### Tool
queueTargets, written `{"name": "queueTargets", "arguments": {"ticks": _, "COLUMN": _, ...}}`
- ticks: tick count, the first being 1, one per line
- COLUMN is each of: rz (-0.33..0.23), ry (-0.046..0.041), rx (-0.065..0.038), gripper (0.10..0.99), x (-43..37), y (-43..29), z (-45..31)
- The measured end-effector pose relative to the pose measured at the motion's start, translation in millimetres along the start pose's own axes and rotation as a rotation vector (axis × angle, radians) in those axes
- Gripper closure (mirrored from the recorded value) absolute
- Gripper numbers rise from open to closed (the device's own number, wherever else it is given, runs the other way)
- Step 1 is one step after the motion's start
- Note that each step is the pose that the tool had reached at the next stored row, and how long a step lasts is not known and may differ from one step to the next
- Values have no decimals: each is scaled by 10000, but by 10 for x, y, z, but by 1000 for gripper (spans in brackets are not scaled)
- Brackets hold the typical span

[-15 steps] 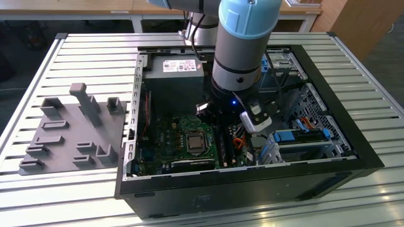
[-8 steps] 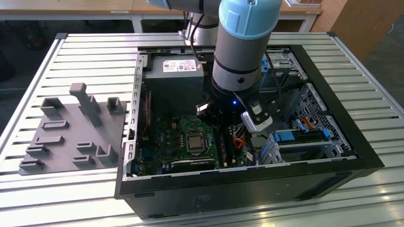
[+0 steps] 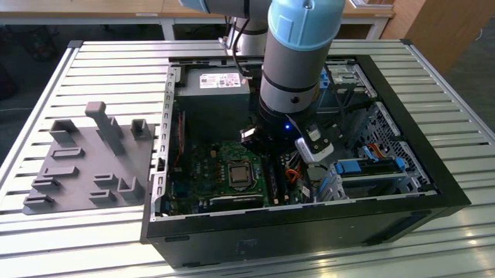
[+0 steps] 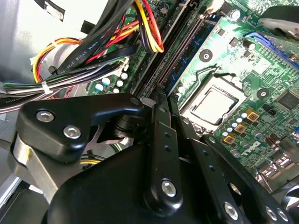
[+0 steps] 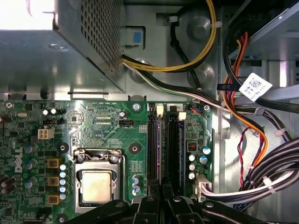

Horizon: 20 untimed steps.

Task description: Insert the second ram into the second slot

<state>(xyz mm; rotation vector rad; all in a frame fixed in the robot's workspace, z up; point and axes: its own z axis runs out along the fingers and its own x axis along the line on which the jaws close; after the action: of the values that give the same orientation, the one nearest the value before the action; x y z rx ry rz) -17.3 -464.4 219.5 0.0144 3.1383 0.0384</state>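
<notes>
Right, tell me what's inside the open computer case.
Inside the computer case: a green motherboard with a bare processor, memory slots, cable bundles and a power supply. The arm and gripper cover part of the slots.

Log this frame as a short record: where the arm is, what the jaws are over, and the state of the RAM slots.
arm: reaching down into the open PC case from above
gripper: just above the RAM slots, beside the CPU socket
jaws: close together, over the slots
second ram: a module edge shows in the slot below the jaws; seating cannot be told
fixture tray: grey, on the table at the exterior view's left of the case
</notes>
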Motion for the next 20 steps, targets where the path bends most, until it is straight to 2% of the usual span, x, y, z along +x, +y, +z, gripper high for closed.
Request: {"name": "queueTargets", "arguments": {"ticks": 20, "rz": 93, "ry": 4, "rx": -2, "gripper": 949, "x": -2, "y": -1, "z": 43}}
